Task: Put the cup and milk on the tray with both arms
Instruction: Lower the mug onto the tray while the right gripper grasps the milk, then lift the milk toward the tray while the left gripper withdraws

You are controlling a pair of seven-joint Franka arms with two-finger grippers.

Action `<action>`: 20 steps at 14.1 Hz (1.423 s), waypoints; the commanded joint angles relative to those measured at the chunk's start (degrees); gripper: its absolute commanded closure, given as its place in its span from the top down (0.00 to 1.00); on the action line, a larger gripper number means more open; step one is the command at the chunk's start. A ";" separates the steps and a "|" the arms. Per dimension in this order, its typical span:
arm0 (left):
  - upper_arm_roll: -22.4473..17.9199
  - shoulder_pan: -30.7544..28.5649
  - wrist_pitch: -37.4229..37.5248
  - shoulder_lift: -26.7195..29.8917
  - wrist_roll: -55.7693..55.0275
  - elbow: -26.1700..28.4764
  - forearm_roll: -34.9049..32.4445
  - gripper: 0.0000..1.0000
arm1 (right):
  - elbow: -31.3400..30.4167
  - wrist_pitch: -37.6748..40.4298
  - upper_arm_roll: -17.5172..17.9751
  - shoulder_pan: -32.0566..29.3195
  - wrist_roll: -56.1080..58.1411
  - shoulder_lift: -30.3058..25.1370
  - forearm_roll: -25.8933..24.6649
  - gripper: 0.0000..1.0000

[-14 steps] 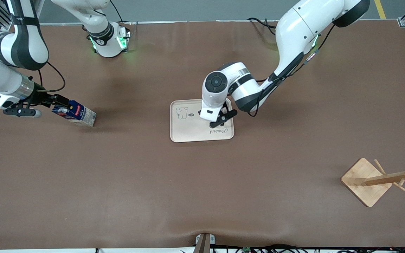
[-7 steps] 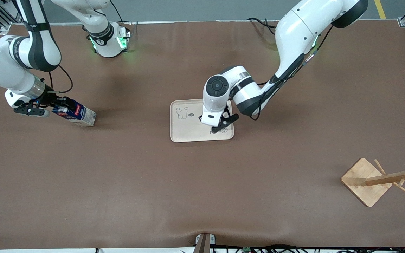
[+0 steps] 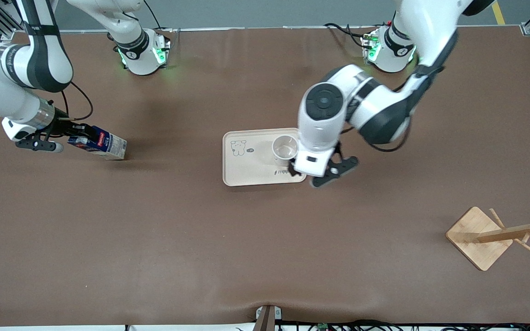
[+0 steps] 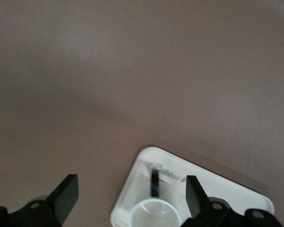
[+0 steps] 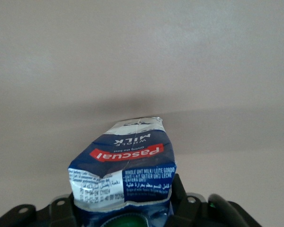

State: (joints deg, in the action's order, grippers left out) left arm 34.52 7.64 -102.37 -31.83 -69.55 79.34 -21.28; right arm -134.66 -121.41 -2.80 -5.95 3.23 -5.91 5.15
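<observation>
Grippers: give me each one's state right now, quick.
Left gripper: open, holding nothing, above the white mug on the cream rectangular tray.
Right gripper: shut on the dark blue milk carton.

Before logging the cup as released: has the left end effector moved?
Yes. The left end effector has shifted off the tray, toward the left arm's end, leaving the cup on it.

Glossy printed milk (image 5: 125, 175) carton (creased), matt brown table (image 3: 200, 239), wooden rack (image 3: 486, 236).
</observation>
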 commanded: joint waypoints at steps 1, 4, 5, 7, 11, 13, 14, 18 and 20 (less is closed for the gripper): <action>0.28 -5.77 3.39 3.25 9.40 -0.24 -0.07 1.00 | 7.45 11.23 0.08 4.61 -3.84 -0.77 0.39 0.00; 0.28 -13.50 7.52 8.09 17.67 -0.15 0.01 1.00 | 16.34 20.93 0.08 10.58 -8.91 2.21 0.48 0.00; 0.46 -16.14 9.97 9.49 20.91 -0.07 0.36 1.00 | 18.36 22.87 0.17 13.57 -11.90 2.83 0.39 0.00; 0.54 -19.31 12.54 12.13 25.50 -0.24 1.16 1.00 | 21.18 23.33 0.17 19.28 -14.38 3.80 0.56 0.00; 0.46 -23.27 13.16 16.27 33.85 -0.59 1.51 1.00 | 28.03 23.33 0.17 30.44 -26.74 8.97 0.83 0.00; 0.54 -25.30 13.60 18.28 38.24 -0.59 1.59 1.00 | 32.68 22.80 0.17 35.10 -30.38 13.62 1.00 0.00; 0.46 -25.74 13.60 19.52 40.78 -0.59 2.12 1.00 | 35.84 22.97 0.17 37.30 -30.65 16.17 1.87 0.00; -10.82 -22.97 15.08 25.58 52.47 0.37 12.37 1.00 | 43.76 22.45 0.08 41.62 -30.57 24.43 8.22 0.00; -22.43 -14.97 17.20 27.69 56.43 0.64 17.22 1.00 | 48.07 22.54 -0.01 42.95 -29.96 28.57 7.86 0.00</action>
State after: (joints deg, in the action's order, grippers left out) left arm 20.82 -13.58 -86.46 -7.39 -16.81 78.11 -7.82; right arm -93.13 -100.37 -1.95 35.66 -27.12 17.64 12.20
